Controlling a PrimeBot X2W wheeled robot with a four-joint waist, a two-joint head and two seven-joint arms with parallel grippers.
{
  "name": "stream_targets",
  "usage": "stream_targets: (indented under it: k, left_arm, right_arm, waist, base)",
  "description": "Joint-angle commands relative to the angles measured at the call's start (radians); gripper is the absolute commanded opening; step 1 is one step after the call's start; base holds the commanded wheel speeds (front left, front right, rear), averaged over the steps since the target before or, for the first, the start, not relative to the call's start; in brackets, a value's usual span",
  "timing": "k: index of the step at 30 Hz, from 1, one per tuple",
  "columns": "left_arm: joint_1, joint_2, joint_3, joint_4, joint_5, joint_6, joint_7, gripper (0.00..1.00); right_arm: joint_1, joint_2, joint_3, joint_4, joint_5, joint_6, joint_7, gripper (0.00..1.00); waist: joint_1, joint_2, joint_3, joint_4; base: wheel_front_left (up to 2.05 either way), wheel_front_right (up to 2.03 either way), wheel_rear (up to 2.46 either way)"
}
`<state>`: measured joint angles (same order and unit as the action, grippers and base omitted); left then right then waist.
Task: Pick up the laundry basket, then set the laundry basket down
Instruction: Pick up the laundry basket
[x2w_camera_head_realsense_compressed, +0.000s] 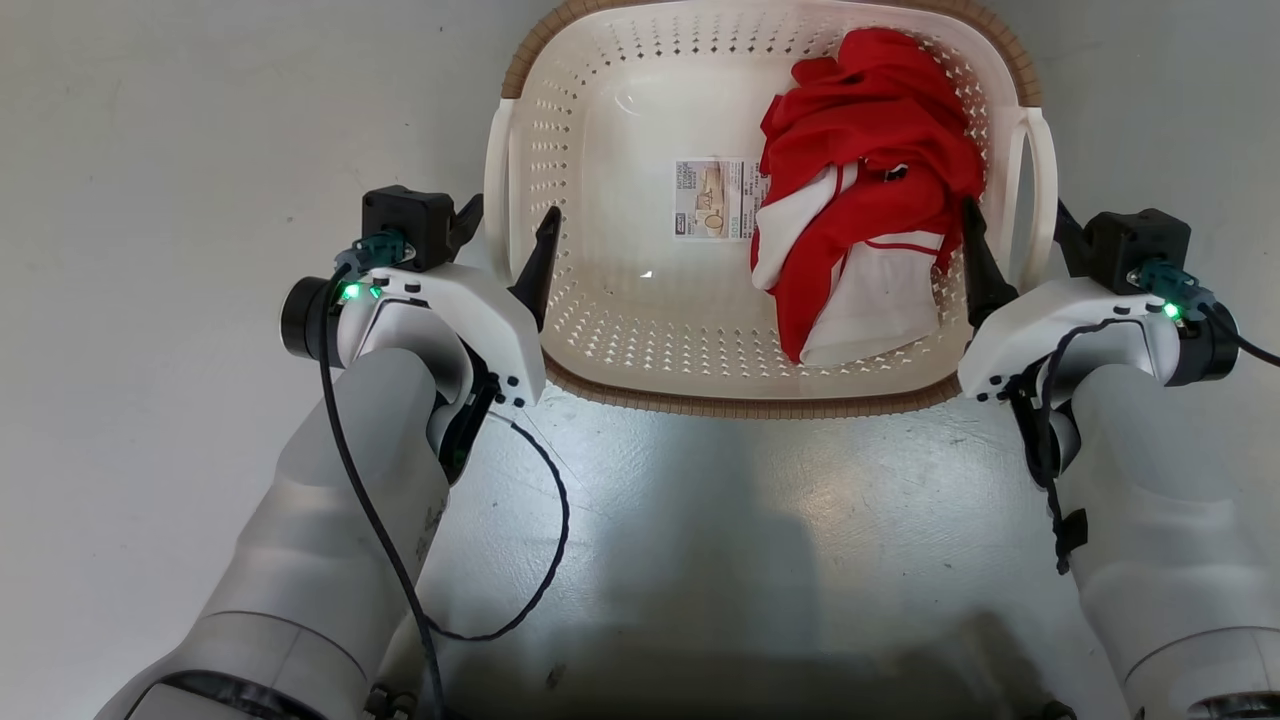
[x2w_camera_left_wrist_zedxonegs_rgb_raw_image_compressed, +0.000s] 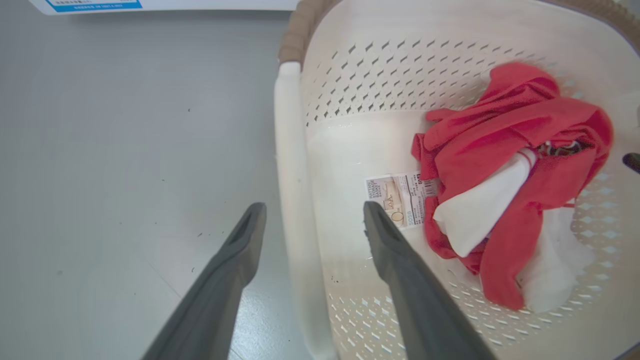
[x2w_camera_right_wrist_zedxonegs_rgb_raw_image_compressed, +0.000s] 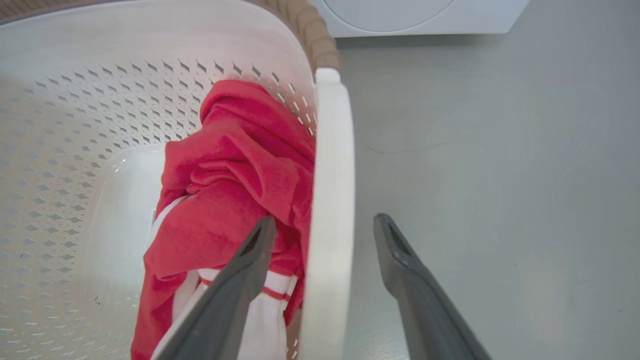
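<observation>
The laundry basket (x2w_camera_head_realsense_compressed: 740, 405), cream-white and perforated with a brown woven-look rim, stands on the grey floor ahead of me. Inside lie a red and white garment (x2w_camera_head_realsense_compressed: 870, 180) and a paper label (x2w_camera_head_realsense_compressed: 712, 197). My left gripper (x2w_camera_head_realsense_compressed: 508, 235) is open, one finger inside the basket and one outside, straddling the left loop handle (x2w_camera_left_wrist_zedxonegs_rgb_raw_image_compressed: 290, 150). My right gripper (x2w_camera_head_realsense_compressed: 1020, 240) is open too and straddles the right loop handle (x2w_camera_right_wrist_zedxonegs_rgb_raw_image_compressed: 330, 150), its inner finger over the garment (x2w_camera_right_wrist_zedxonegs_rgb_raw_image_compressed: 240, 180). In both wrist views there is a gap between each finger and the handle it straddles.
A white appliance (x2w_camera_right_wrist_zedxonegs_rgb_raw_image_compressed: 425, 15) stands on the floor beyond the basket's far right corner. A white panel with a blue label (x2w_camera_left_wrist_zedxonegs_rgb_raw_image_compressed: 100, 5) lies past the far left corner. Grey floor (x2w_camera_head_realsense_compressed: 150, 150) stretches out on both sides of the basket.
</observation>
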<state>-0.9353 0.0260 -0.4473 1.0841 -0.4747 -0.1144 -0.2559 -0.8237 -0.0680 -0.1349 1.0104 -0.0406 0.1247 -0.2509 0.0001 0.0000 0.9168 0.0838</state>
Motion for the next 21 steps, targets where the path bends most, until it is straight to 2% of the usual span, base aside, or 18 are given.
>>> stream_targets:
  k: [1,21]
  left_arm:
    - [0.006,0.024,0.013,0.002,-0.001,0.008,-0.006,1.00]
    - [-0.020,0.024,-0.007,0.027,0.002,0.016,-0.006,1.00]
  right_arm:
    - [0.026,0.018,0.024,-0.006,0.012,0.006,-0.011,1.00]
    - [0.028,0.018,0.076,-0.006,0.057,0.006,-0.011,1.00]
  waist:
    - [0.0000,0.0000,0.000,-0.001]
    - [0.0000,0.0000,-0.003,-0.013]
  base:
    - [0.00,0.00,0.00]
    - [0.00,0.00,0.00]
